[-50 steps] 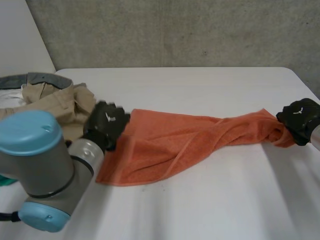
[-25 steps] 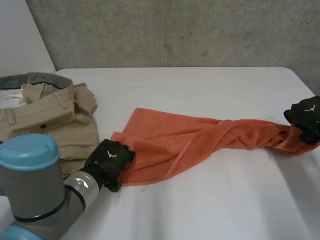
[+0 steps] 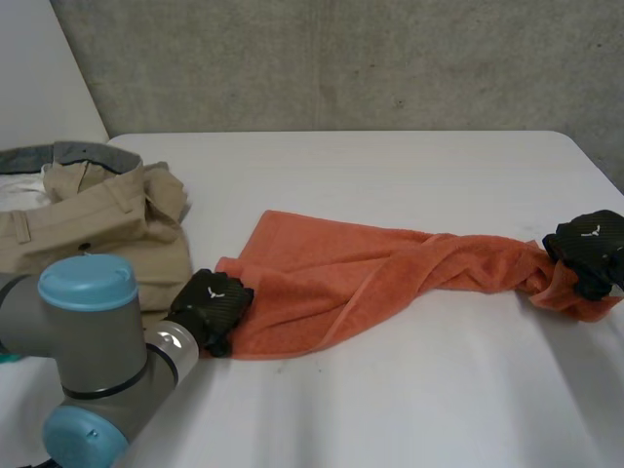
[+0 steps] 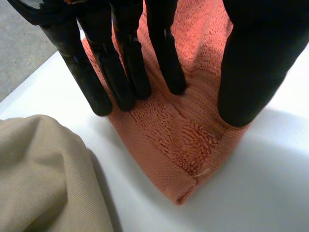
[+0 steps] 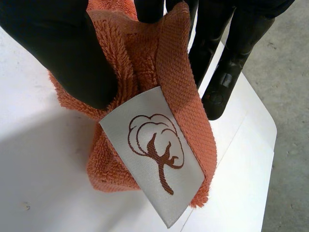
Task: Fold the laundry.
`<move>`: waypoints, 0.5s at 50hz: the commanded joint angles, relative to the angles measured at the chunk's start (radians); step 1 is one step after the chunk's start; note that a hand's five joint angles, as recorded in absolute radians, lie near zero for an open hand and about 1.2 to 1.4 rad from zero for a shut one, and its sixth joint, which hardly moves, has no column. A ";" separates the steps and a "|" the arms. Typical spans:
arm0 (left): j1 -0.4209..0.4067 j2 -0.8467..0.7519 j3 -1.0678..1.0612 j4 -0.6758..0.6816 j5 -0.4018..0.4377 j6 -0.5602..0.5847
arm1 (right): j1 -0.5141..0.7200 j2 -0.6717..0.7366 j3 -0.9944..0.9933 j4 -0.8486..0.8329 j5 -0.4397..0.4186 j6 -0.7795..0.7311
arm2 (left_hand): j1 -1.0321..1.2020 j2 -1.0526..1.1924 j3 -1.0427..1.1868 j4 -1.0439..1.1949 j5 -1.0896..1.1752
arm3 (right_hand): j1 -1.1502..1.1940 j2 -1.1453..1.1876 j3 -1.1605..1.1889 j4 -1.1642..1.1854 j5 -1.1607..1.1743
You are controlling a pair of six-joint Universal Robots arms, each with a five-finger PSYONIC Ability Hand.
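Looked down on a white table (image 3: 390,409) backed by a grey concrete wall (image 3: 341,58). Found an orange towel (image 3: 370,268) stretched across the table's middle, wide and flat at the left end, twisted into a rope towards the right. Saw the left hand (image 3: 213,307) at the towel's near left corner, fingers (image 4: 125,63) laid on top and thumb (image 4: 256,63) opposite, pressing the cloth down, with the hemmed corner poking out past the fingertips. Saw the right hand (image 3: 588,249) clamped on the bunched right end, squeezing the folds, with a white label (image 5: 159,150) bearing a brown plant mark just past the thumb. Noted beige trousers (image 3: 88,224) heaped just beside the left hand, apart from the towel's corner.
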 commanded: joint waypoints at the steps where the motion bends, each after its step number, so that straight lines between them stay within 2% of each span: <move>1: -0.005 -0.019 0.034 0.006 -0.010 0.005 | 0.001 -0.002 0.007 0.000 0.002 0.000 | 0.483 0.489 0.491 0.497 0.549 | 0.443 0.221 0.219 0.210 0.254; 10: -0.040 0.151 0.076 0.014 -0.064 0.011 | 0.003 -0.068 0.011 0.064 -0.001 -0.027 | 0.483 0.489 0.491 0.497 0.549 | 0.443 0.221 0.219 0.210 0.254; 14: -0.062 0.170 0.111 0.018 -0.067 -0.002 | 0.004 -0.108 0.031 0.225 -0.032 -0.092 | 0.483 0.489 0.491 0.497 0.549 | 0.443 0.221 0.219 0.210 0.254; 15: -0.064 0.167 0.128 0.018 -0.071 -0.002 | 0.009 -0.116 0.058 0.323 -0.064 -0.150 | 0.483 0.489 0.491 0.497 0.549 | 0.443 0.221 0.219 0.210 0.254; 18: -0.067 0.162 0.154 0.018 -0.073 0.005 | 0.029 -0.119 0.109 0.469 -0.112 -0.266 | 0.483 0.489 0.491 0.497 0.549 | 0.443 0.221 0.219 0.210 0.254; 19: -0.070 0.162 0.174 0.018 -0.074 0.005 | 0.045 -0.114 0.140 0.563 -0.132 -0.373 | 0.483 0.489 0.491 0.497 0.549 | 0.443 0.221 0.219 0.210 0.254; 21: -0.071 0.159 0.198 0.017 -0.076 0.003 | 0.044 -0.114 0.145 0.635 -0.158 -0.466 | 0.483 0.489 0.491 0.497 0.549 | 0.071 -0.152 -0.153 -0.162 -0.118; 22: -0.071 0.158 0.208 0.017 -0.076 0.002 | 0.039 -0.111 0.126 0.650 -0.179 -0.516 | 0.483 0.489 0.491 0.497 0.549 | -0.315 -0.537 -0.539 -0.548 -0.504; 25: -0.076 0.145 0.252 0.015 -0.077 0.000 | 0.038 -0.105 0.077 0.594 -0.212 -0.470 | 0.483 0.489 0.491 0.497 0.549 | -0.711 -0.934 -0.935 -0.944 -0.900</move>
